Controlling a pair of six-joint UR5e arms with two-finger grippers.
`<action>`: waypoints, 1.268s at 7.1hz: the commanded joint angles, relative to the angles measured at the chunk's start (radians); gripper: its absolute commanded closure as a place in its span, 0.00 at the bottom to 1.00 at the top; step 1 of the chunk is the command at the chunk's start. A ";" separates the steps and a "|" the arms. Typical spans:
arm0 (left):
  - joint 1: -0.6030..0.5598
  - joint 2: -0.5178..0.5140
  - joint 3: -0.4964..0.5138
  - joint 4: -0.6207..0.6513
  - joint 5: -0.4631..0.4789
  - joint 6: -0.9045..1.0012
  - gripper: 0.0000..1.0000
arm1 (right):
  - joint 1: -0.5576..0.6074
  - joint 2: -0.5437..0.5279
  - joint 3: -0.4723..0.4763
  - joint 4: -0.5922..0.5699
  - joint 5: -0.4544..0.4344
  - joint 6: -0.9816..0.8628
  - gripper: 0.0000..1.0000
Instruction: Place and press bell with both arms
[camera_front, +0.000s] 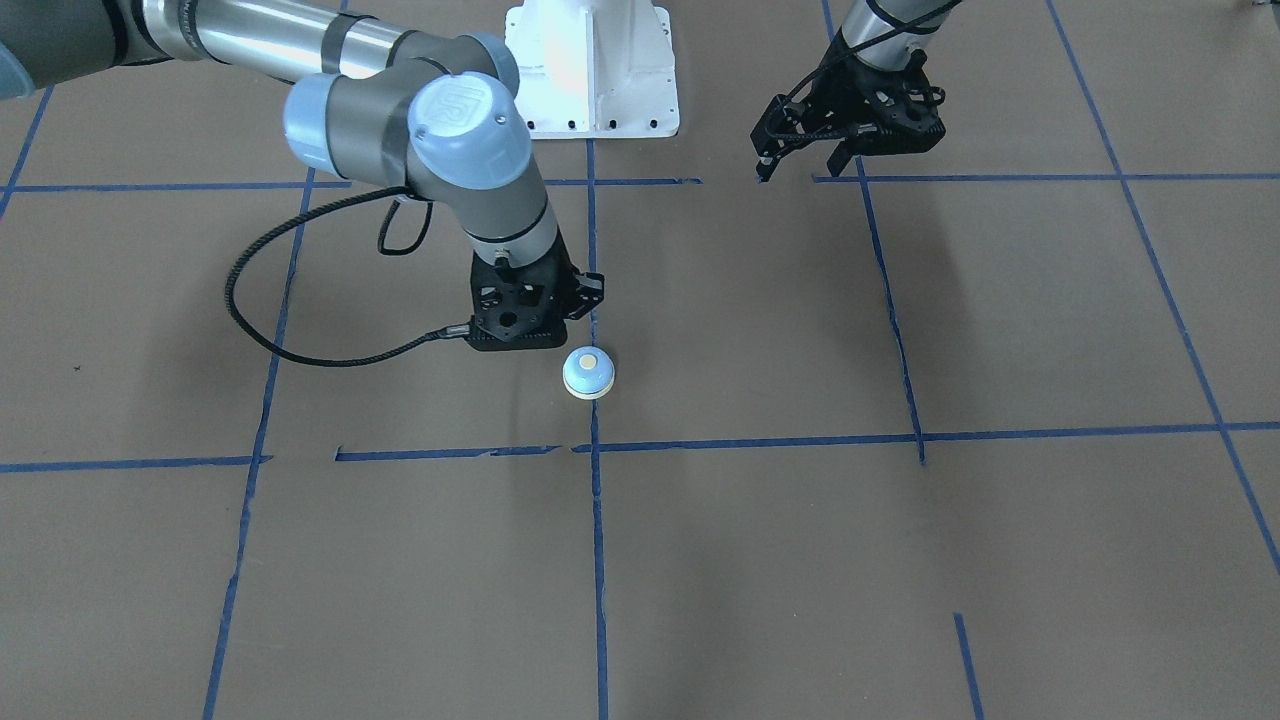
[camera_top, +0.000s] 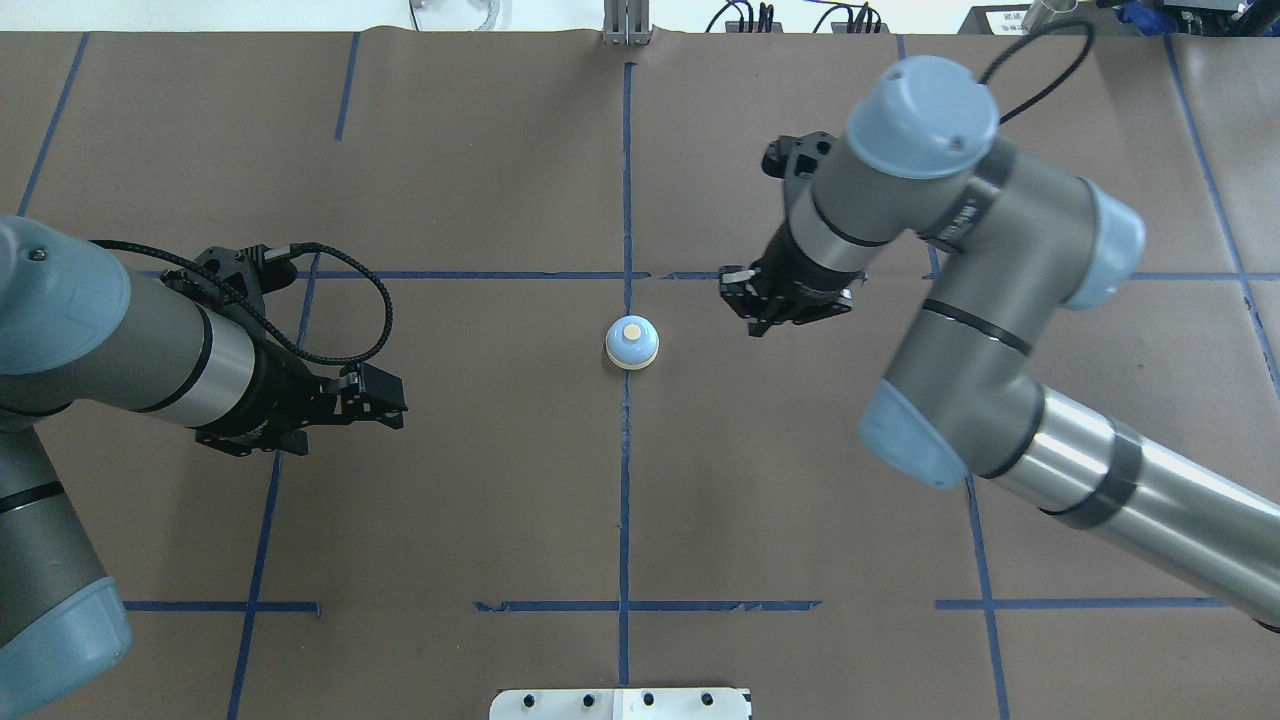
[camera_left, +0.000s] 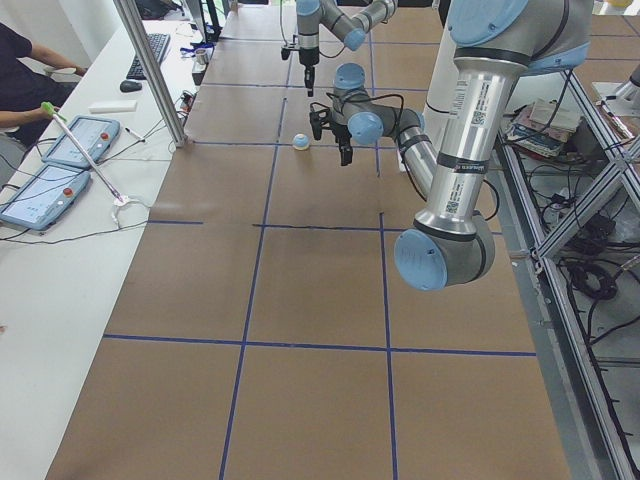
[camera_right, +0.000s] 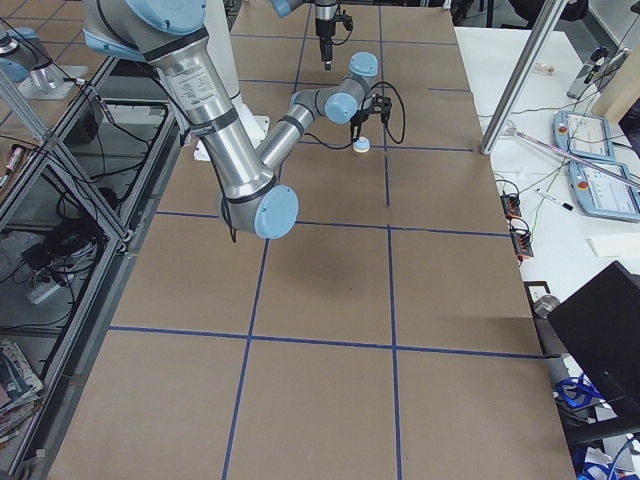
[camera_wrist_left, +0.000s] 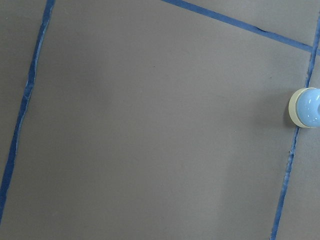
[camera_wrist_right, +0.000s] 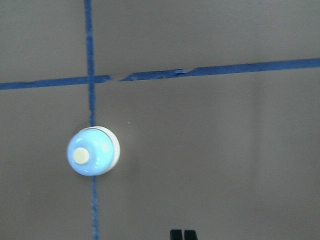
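The small light-blue bell (camera_front: 588, 373) with a cream base and button stands upright on the centre blue tape line (camera_top: 631, 343). It shows in the right wrist view (camera_wrist_right: 93, 151) and at the right edge of the left wrist view (camera_wrist_left: 307, 107). My right gripper (camera_front: 520, 335) points down just beside the bell, apart from it (camera_top: 760, 320). Its fingertips (camera_wrist_right: 182, 234) are together and hold nothing. My left gripper (camera_front: 800, 170) hovers far from the bell over the table (camera_top: 395, 400). Its fingers are spread and empty.
The brown table carries a grid of blue tape lines (camera_front: 760, 440). The white bolted pedestal (camera_front: 592, 70) stands at the robot's side. In the exterior left view a side desk with tablets (camera_left: 60, 160), a metal post (camera_left: 150, 70) and a seated person (camera_left: 15, 70) border the table.
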 joint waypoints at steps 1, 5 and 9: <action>-0.009 0.064 -0.004 -0.002 -0.002 0.116 0.00 | 0.084 -0.226 0.164 0.008 0.033 -0.092 0.00; -0.131 0.344 -0.103 -0.011 -0.026 0.538 0.00 | 0.392 -0.601 0.269 0.005 0.162 -0.616 0.00; -0.653 0.564 0.034 -0.005 -0.329 1.327 0.00 | 0.702 -0.835 0.225 -0.005 0.182 -1.130 0.00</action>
